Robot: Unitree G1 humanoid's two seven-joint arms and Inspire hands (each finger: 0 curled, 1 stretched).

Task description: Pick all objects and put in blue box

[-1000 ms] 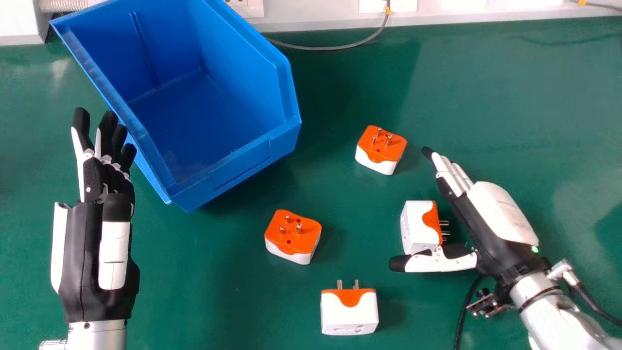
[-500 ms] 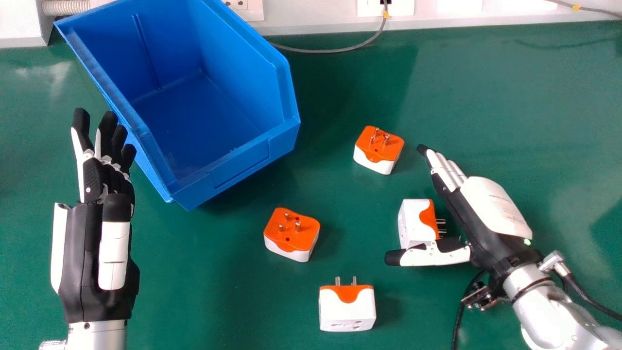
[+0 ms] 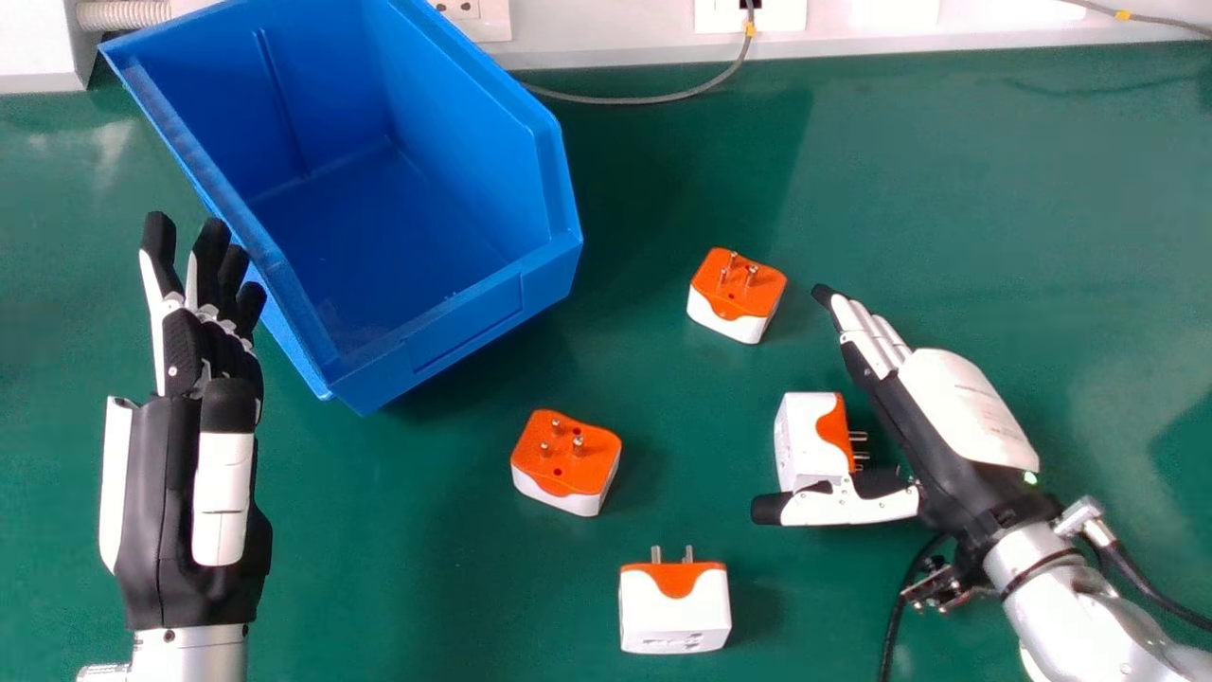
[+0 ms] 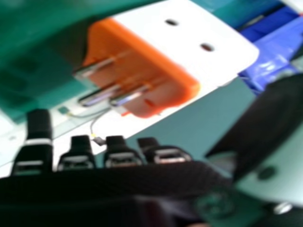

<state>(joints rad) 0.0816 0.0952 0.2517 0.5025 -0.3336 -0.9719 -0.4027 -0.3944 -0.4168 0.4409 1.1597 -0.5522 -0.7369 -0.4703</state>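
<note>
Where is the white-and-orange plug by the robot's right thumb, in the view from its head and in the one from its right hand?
Head view: the plug lies right of the middle, beside the right hand, one end partly behind the thumb.
Right hand view: the plug looms large beyond the fingers, pins showing on its orange face.
Shared landmark: the right thumb.

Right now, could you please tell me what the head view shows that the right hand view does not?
The head view adds the left hand and three plugs farther from the right hand. The right hand view adds two dark holes in the nearest plug. Both share that plug, the right hand, the table and, it seems, the blue box.
</note>
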